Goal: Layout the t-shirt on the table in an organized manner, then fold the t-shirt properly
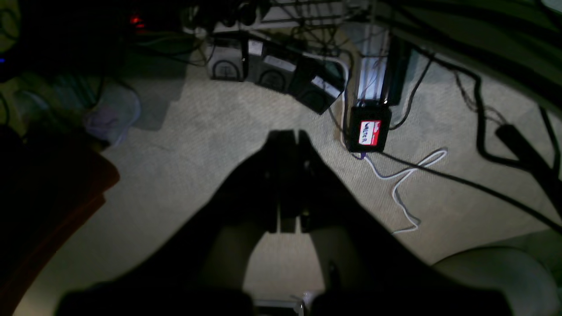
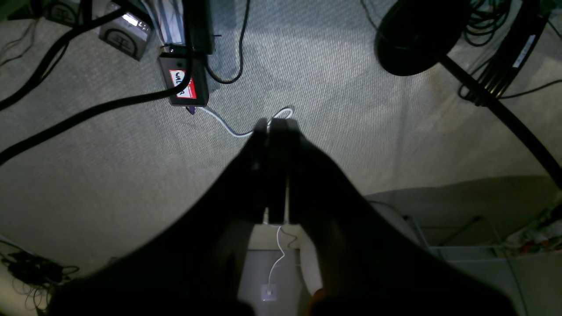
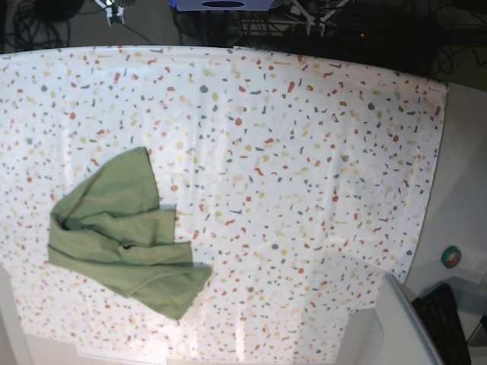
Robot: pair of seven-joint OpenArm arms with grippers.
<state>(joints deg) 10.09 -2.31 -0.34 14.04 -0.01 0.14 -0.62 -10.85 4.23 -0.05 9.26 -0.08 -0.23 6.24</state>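
The olive-green t-shirt (image 3: pixel 122 236) lies crumpled and loosely bunched on the left part of the speckled table (image 3: pixel 304 152) in the base view. No arm or gripper shows in that view. In the left wrist view my left gripper (image 1: pixel 290 136) is shut with nothing between its dark fingers, hanging above carpet floor. My right gripper (image 2: pixel 275 125) is likewise shut and empty over the carpet in the right wrist view. Neither wrist view shows the t-shirt or the table.
A grey bin (image 3: pixel 396 327) stands at the table's lower right corner. On the carpet below the arms lie black cables (image 2: pixel 88 114), a white cable (image 1: pixel 404 184), a black box with a red-white label (image 1: pixel 369 131) and a round dark base (image 2: pixel 412 35).
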